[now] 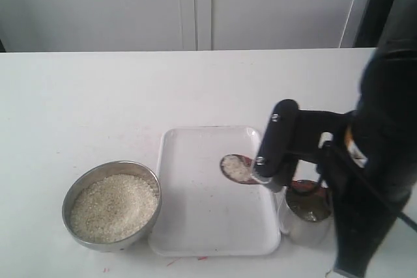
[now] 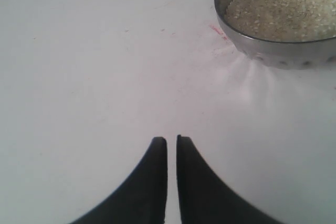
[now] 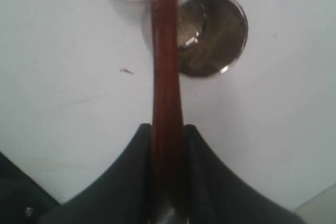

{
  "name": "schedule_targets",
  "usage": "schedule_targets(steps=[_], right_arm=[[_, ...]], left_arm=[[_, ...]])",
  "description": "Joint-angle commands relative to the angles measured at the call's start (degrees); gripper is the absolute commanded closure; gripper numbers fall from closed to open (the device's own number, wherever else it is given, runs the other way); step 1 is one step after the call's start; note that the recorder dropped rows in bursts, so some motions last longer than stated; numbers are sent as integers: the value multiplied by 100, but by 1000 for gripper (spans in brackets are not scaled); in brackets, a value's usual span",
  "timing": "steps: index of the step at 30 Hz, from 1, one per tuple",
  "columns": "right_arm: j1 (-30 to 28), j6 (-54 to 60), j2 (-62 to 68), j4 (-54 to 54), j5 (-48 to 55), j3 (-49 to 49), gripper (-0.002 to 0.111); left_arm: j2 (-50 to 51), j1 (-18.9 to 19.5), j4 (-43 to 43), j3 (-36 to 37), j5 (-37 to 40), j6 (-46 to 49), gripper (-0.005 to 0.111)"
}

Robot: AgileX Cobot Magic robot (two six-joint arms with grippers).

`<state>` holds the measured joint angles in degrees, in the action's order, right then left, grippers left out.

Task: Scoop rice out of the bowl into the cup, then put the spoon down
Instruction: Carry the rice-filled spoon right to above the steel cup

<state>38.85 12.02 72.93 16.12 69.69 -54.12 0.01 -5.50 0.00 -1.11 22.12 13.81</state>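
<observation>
White tabletop [image 1: 98,96], transfer step: right jaws pinching the spoon [image 3: 165,77] handle, its rice [image 1: 236,166] load over the tray [image 1: 208,226]; left jaws slightly open, empty. Cup [image 1: 311,216] at the load's four o'clock, bowl [image 1: 73,193] at eight. Next move, by judgement: carry level to the cup, then tip.

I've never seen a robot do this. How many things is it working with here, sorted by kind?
Steel vessels: 2, the bowl and the cup
Wooden spoons: 1, the spoon
White trays: 1, the tray
Total: 4
</observation>
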Motion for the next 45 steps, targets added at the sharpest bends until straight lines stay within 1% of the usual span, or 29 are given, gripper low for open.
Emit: schedule_targets(steps=[1, 6, 12, 21, 27, 32, 38, 45], right_arm=[[-417, -44, -650, 346, 27, 552, 108], [-720, -159, -1126, 603, 27, 1092, 108], [-854, -256, -1249, 760, 27, 1467, 108], [-854, -329, -1214, 1086, 27, 1482, 108], [-854, -171, -939, 1150, 27, 1482, 108], [-854, -171, -688, 1479, 27, 1482, 108], [-854, -19, -511, 1590, 27, 1482, 108], [-854, -6, -299, 2127, 27, 1482, 108]], left_arm=[[-1, -42, -32, 52, 278, -33, 92], [-1, -42, -32, 52, 278, -33, 92], [-1, -42, -32, 52, 278, -33, 92], [-1, -42, -32, 52, 278, -33, 92], [-1, -42, -32, 52, 278, -33, 92], [-1, -42, -32, 52, 278, -33, 92], [-1, -42, -32, 52, 278, -33, 92], [-1, -42, -32, 52, 278, -33, 92]])
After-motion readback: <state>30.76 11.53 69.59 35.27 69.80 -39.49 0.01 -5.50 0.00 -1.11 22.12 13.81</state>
